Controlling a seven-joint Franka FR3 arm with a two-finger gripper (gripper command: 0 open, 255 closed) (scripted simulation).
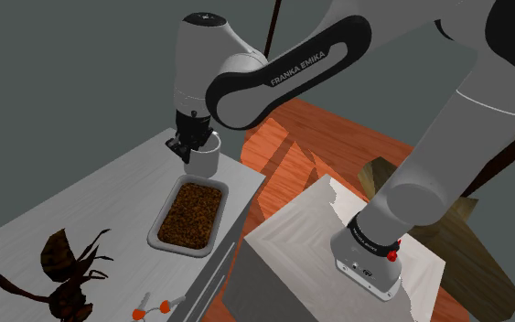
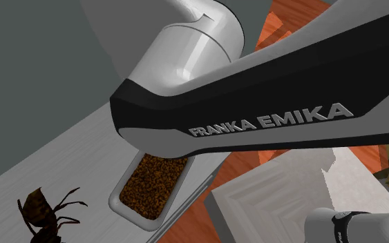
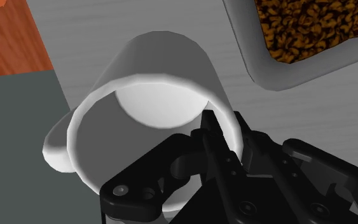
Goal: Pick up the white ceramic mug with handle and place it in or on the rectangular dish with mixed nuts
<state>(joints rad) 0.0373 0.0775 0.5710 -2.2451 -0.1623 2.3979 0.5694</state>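
A plain white mug (image 1: 207,159) stands on the grey table (image 1: 91,206), just past the far end of the rectangular dish (image 1: 166,216) of brown mixed nuts. My gripper (image 1: 187,147) comes down on the mug's rim from above. In the wrist view the two black fingers (image 3: 213,135) clasp the mug's (image 3: 152,70) wall, one inside the rim and one outside, with the gripper (image 3: 229,137) shut on it. The mug's handle (image 3: 55,145) sticks out on the side away from the dish (image 3: 265,75). In the second exterior view the dish (image 2: 117,200) lies under the arm.
A dark insect-like figure (image 1: 63,274) lies at the near end of the table, also in the second exterior view (image 2: 44,214). A small orange-tipped tool (image 1: 155,307) rests by the table's front edge. The stand (image 1: 310,247) and an orange wooden floor (image 1: 287,151) lie beyond that edge.
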